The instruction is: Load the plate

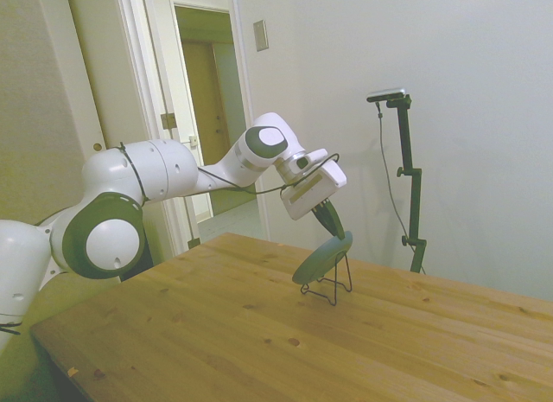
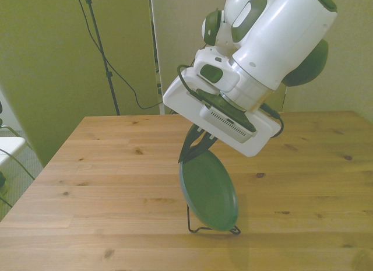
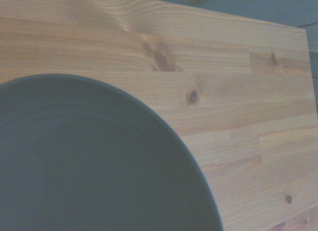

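The plate [image 2: 208, 192] is round and shallow, of a dark teal-green colour with a matte surface and a low raised rim. It stands tilted, almost on its edge, and its lower part rests in a thin black wire stand [image 2: 213, 229] on the wooden table [image 2: 105, 166]. In the front view the stand is low in the picture, a little right of the middle. In the side view the plate [image 1: 322, 258] leans with its upper rim away from the arm's base, and the wire stand [image 1: 328, 287] shows below and behind it.

The gripper [image 2: 195, 147] comes down at a slant to the top rim of the plate. Its dark fingers are drawn close together at the rim, and they seem to pinch it (the exact contact is hard to see from either view).

In the wrist view the plate [image 3: 89, 161] fills a large part of the picture as a smooth dark curved face, with the table [image 3: 238, 102] and its knots behind it.
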`<state>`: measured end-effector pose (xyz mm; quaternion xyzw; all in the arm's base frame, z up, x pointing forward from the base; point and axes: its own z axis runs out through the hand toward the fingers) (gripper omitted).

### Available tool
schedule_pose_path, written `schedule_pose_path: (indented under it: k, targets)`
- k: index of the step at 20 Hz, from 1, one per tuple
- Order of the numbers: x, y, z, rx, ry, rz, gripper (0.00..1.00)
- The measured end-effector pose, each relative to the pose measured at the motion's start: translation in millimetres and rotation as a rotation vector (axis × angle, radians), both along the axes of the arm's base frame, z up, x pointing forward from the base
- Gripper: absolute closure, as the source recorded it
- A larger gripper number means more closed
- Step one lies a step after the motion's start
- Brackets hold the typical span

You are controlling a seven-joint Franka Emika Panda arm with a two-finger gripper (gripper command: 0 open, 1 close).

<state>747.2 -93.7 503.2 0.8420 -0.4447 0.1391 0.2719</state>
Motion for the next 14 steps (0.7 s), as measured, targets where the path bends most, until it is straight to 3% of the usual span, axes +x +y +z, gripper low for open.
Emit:
schedule_pose_path:
  k: [6,12,13,14]
  targets:
    - [-2.1,3.0,15.6,-0.003,-0.012,-0.015,1.0]
    - [5.1,15.8,3.6,-0.008,-0.002,-0.008,1.0]
    - [6.0,17.1,2.4,-0.009,-0.002,-0.007,0.0]
    - [6.6,17.8,2.2,-0.01,-0.003,-0.007,0.0]
